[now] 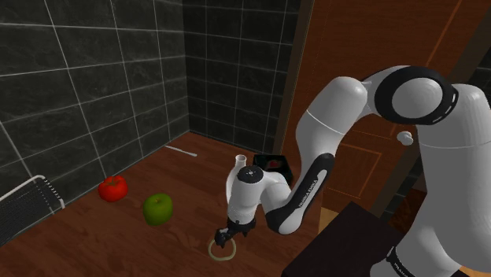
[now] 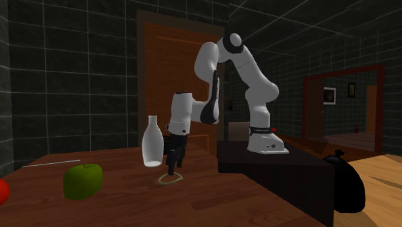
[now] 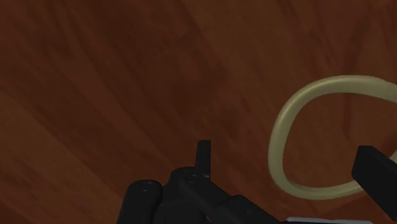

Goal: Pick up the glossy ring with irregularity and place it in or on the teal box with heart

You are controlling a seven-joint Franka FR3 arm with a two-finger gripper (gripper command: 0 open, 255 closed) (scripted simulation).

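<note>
Gripper point(image 1: 227, 236) low over pale ring point(image 3: 278, 137), fingers point(image 3: 375, 170) apart, perhaps straddling rim

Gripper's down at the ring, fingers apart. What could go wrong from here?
1. One of the open fingers overlaps the pale ring in the wrist view. If it sits on the rim rather than inside, closing may flick the ring away.
2. The white bottle stands close beside the gripper. Swinging toward the dark box might tip it.
</note>
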